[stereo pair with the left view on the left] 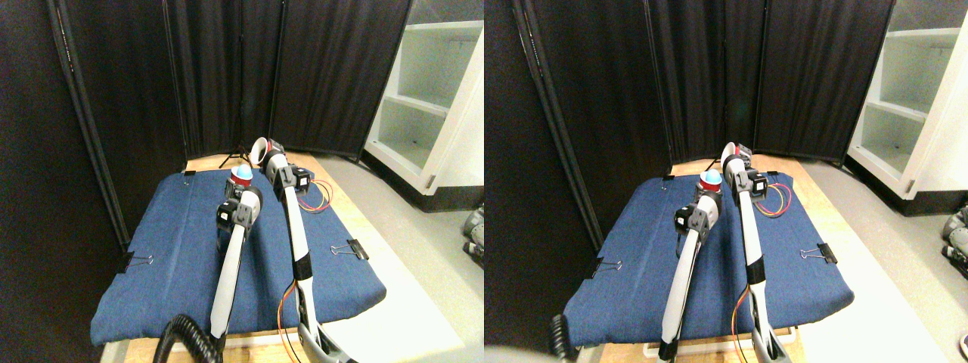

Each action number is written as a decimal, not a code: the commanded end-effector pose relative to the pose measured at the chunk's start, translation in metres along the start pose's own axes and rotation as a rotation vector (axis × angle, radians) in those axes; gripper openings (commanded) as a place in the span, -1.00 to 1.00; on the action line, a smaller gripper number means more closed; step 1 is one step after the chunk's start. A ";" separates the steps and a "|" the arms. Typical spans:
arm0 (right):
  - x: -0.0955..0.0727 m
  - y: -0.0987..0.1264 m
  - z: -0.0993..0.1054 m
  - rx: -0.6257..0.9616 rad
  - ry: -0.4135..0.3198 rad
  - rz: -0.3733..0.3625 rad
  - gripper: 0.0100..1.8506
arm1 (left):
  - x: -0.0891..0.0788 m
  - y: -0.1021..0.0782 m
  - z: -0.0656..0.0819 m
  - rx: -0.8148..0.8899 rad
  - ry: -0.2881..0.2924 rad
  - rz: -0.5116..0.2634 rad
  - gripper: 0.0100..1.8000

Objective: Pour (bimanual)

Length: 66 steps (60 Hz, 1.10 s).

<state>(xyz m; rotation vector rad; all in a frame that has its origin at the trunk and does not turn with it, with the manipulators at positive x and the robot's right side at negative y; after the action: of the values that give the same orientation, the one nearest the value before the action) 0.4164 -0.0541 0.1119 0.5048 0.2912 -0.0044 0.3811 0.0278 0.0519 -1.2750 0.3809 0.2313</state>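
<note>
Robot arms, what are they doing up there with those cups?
It looks like a pouring job with both arms. The left end effector holds up a small red cup with something blue on top. The right end effector holds a red cup with a white inside, tipped sideways, its mouth facing toward the other cup. Both hang in the air above the blue padded cloth clipped onto the wooden table. Whether anything is spilling out, I cannot see.

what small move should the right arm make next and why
Probably tip the right cup a little further over the left cup. The right cup is already tilted, its mouth facing left, above and just right of the red cup with the blue ball.
</note>
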 end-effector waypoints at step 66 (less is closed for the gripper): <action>0.016 -0.081 -0.035 0.810 -0.117 -0.082 -1.00 | 0.045 0.046 0.093 0.005 -0.193 -0.095 -1.00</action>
<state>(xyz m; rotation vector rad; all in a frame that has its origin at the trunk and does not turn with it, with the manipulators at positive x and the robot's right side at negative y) 0.4120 -0.1079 0.0340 1.2888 0.2277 -0.2589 0.4147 0.1264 0.0075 -1.2384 0.2068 0.2916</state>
